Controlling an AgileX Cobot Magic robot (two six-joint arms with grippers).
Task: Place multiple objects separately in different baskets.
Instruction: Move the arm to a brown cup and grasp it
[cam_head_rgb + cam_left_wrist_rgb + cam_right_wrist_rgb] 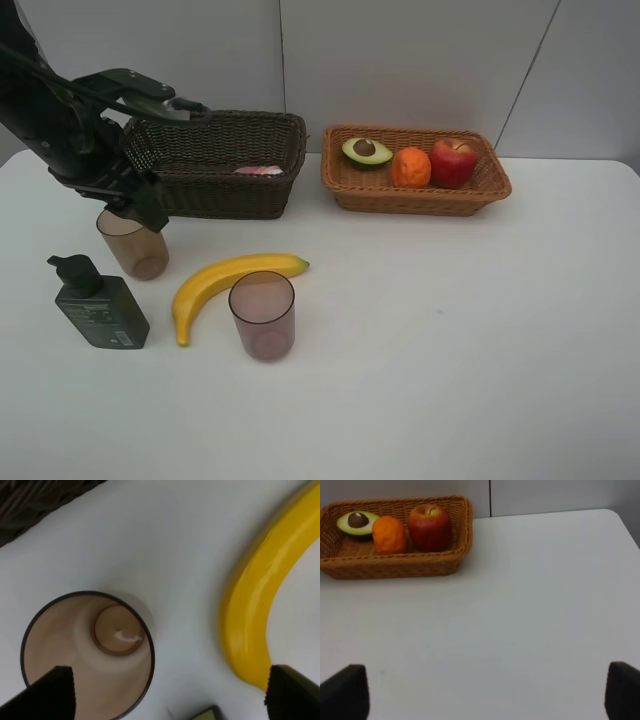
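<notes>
My left gripper (145, 212) hangs open just above the left translucent cup (133, 246), beside the dark brown basket (215, 160). In the left wrist view the cup (87, 652) lies under one fingertip (50, 692) and the yellow banana (260, 595) runs by the other; the gripper (170, 695) holds nothing. A second cup (262, 315) stands beside the banana (235, 280). The dark green pump bottle (97, 302) stands at the left. A pink object (258, 171) rests in the dark basket. My right gripper (482, 692) is open over bare table.
The light basket (345, 195) at the back holds an avocado half (366, 151), an orange (410, 167) and a red apple (453, 162); the right wrist view shows this basket (395, 567) too. The white table (450, 330) ends at a grey wall behind.
</notes>
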